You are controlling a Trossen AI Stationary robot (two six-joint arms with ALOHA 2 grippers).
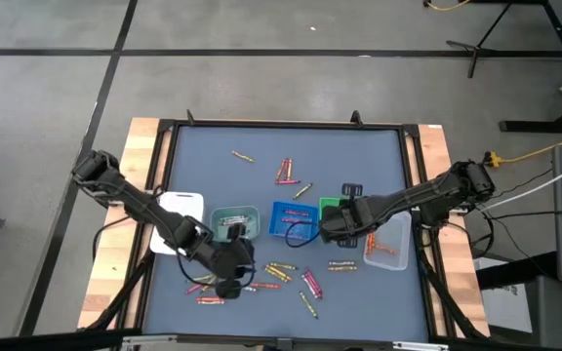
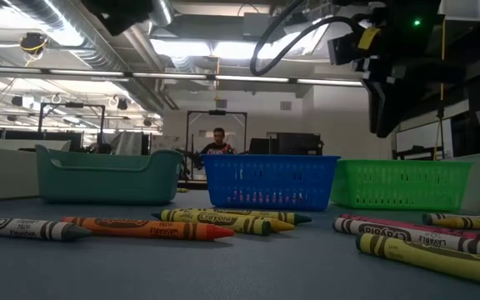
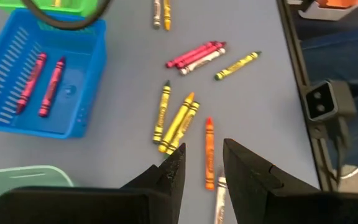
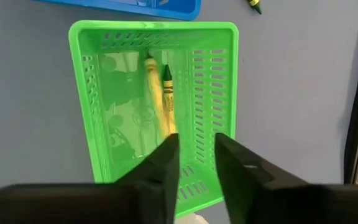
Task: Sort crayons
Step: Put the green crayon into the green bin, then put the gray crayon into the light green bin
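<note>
Left gripper (image 3: 201, 168), fingers slightly parted and empty, is hovering over orange crayon (image 3: 209, 152) near table's front edge; it should straddle the crayon crosswise before closing. Right gripper (image 4: 194, 158), parted and empty, is hanging over green tray (image 4: 213, 93).

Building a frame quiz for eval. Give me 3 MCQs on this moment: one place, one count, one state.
1. Over which tray does the right gripper hang?
A. teal
B. green
C. white

2. How many crayons lie in the blue tray in the left wrist view?
A. none
B. two
C. five

3. How do the left gripper's jaws stand?
A. apart and empty
C. shut on a yellow crayon
B. shut on the tray rim

Answers:
1 B: the right wrist view looks straight down into the green tray, jaws over its inside.
2 B: two pink crayons lie side by side in it.
3 A: a gap shows between the jaws, with the orange crayon lying on the table below.
</note>
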